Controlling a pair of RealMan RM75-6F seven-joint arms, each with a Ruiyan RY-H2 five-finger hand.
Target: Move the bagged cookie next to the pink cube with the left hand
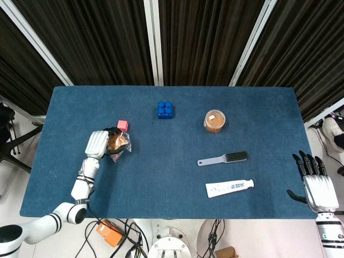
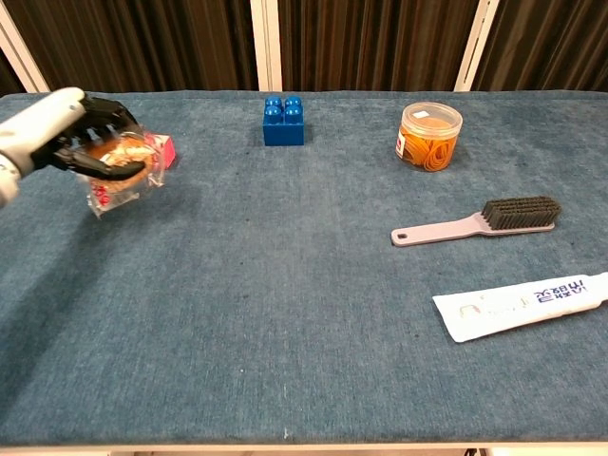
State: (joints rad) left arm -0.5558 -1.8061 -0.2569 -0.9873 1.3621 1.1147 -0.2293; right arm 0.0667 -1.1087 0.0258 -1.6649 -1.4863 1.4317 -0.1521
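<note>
Left hand [image 1: 98, 144], the largest thing over the tabletop [image 1: 172, 177], is closed around the bagged cookie [image 2: 119, 163], which is held above the cloth near the left edge, just in front of the pink cube [image 1: 122, 125]. Cookie and cube overlap in the chest view; whether they touch cannot be told. Right hand [image 1: 318, 185] is seen off the right edge, fingers extended and apart, nothing held. A toothpaste tube [image 1: 229, 187] and a brush [image 1: 223, 158] lie toward the right front; a blue brick [image 1: 165, 109] and a jar [image 1: 214, 121] are set nearer the far edge.
</note>
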